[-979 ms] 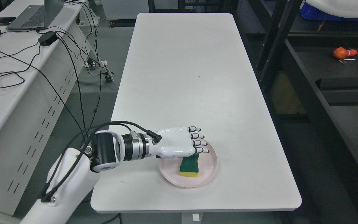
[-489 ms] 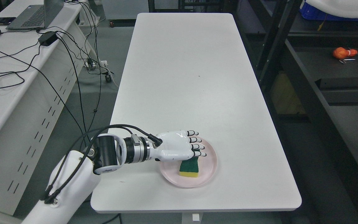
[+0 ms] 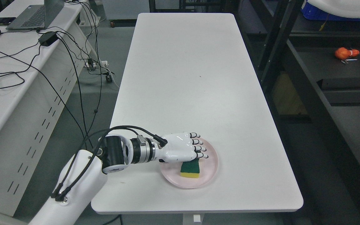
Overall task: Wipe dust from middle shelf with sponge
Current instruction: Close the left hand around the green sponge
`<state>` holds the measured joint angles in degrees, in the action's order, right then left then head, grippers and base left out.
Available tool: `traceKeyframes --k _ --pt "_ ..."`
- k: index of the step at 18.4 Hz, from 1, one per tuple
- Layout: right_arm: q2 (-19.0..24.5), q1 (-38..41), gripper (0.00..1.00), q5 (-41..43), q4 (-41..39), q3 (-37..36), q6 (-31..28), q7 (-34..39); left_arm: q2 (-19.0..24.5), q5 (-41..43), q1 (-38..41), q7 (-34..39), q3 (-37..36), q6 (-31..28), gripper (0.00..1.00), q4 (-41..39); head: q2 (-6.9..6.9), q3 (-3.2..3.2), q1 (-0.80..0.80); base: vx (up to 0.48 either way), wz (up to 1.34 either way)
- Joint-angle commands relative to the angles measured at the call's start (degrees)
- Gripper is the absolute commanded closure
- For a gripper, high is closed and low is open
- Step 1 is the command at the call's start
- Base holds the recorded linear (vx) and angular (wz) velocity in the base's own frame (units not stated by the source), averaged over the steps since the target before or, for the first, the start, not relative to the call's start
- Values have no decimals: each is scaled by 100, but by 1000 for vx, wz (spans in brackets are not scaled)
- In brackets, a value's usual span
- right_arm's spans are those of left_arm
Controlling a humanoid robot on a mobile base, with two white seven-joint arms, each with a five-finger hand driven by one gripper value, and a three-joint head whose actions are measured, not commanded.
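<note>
- left hand (image 3: 183, 148) comes in from 8 o'clock, palm down over the far end of the green-and-yellow sponge (image 3: 190, 169); fingers (image 3: 201, 149) open above it, no firm hold yet
- sponge lies green side up on pink plate (image 3: 209, 170), at 6 o'clock on white table (image 3: 192, 78), handy for pickup
- dark shelf rack (image 3: 320, 81) at 3 o'clock, likely the wipe target, not reached yet
- no readable labels or writing

The left arm (image 3: 83, 178) reaches in from the lower left, wrist level. The left hand (image 3: 180, 148) faces palm down. Its fingers (image 3: 198, 149) curl slightly downward.
</note>
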<state>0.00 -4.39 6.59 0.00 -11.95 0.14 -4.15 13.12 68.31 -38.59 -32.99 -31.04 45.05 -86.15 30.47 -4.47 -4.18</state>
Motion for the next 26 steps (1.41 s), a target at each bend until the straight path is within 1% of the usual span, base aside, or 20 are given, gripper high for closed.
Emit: traceKeyframes --k 1,4,7,10,14,15,17,19,21,24,26 --pt "-100 0 0 0 -100 0 -418 2 -477 42 0 3 -201 -5 11 493 0 0 0 0 0" --pt "-100 0 0 0 -100 0 -418 2 -503 34 1 3 -262 -5 13 555 0 0 0 0 0" --pt "-100 0 0 0 -100 0 -418 -7 -468 34 9 -5 -245 -5 25 555 0 0 0 0 0" --pt "-100 0 0 0 -100 0 -418 2 -477 -10 9 -5 -157 -5 42 555 0 0 0 0 0" --pt "-100 0 0 0 -100 0 -418 2 -494 -211 9 -14 106 -5 59 555 0 0 0 0 0" --pt "-100 0 0 0 -100 0 -418 2 -494 -404 1 -23 159 -5 66 555 0 0 0 0 0" --pt "-100 0 0 0 -100 0 -418 2 -451 -1210 44 -154 299 -5 86 564 0 0 0 0 0" --pt "-100 0 0 0 -100 0 -418 2 -398 -1643 27 -365 396 -5 96 555 0 0 0 0 0" --pt "-100 0 0 0 -100 0 -418 -7 -389 -1838 1 -366 825 -5 99 529 0 0 0 0 0" --pt "-100 0 0 0 -100 0 -418 2 -389 -2364 -26 -366 1520 -5 99 424 0 0 0 0 0" --pt "-100 0 0 0 -100 0 -418 2 -310 -2724 -52 -366 1872 -5 99 275 0 0 0 0 0"
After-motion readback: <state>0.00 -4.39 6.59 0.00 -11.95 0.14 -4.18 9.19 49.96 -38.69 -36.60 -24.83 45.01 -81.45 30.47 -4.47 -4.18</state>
